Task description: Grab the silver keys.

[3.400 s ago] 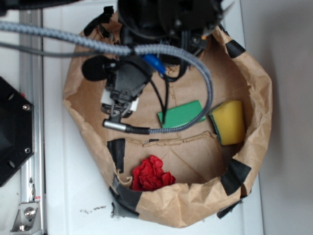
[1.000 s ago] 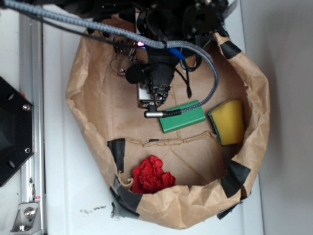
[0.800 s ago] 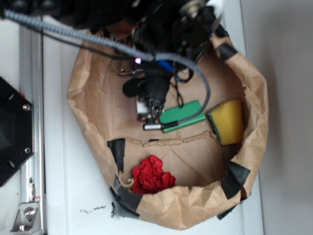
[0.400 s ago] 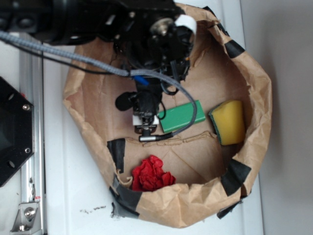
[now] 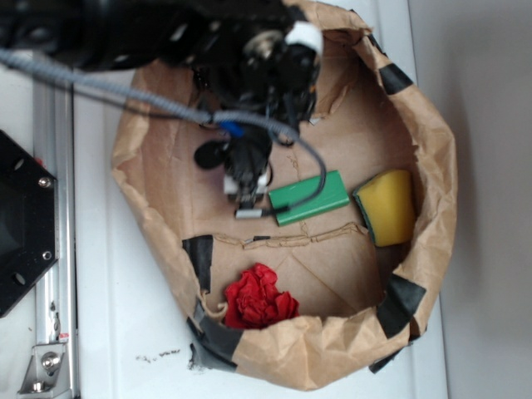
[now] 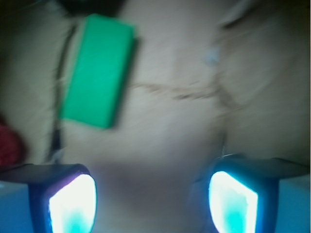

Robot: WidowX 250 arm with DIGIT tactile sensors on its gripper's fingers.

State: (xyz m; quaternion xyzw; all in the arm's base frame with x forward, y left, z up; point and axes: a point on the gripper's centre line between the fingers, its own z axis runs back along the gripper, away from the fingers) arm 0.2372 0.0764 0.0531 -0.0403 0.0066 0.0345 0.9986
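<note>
My gripper (image 5: 248, 198) hangs low inside the brown paper bag (image 5: 432, 166), just left of the green block (image 5: 309, 198). It is open: in the wrist view the two lit fingertips (image 6: 73, 204) stand far apart, and between them my gripper (image 6: 153, 196) holds nothing, only bare paper. The green block (image 6: 97, 70) lies ahead to the upper left in that view. The silver keys are hidden: the dark arm (image 5: 208, 41) covers the bag's back left part, and the blurred wrist view shows no keys that I can make out.
A yellow sponge (image 5: 389, 206) lies against the bag's right wall. A crumpled red cloth (image 5: 256, 297) sits near the front wall, also seen as the red cloth (image 6: 8, 145) at the left edge. Grey cables (image 5: 100, 83) trail from the arm.
The arm has swung further over the bag's back left, covering the spot where a small wire ring showed earlier. The gripper moved toward the front, then back a little, staying open.
</note>
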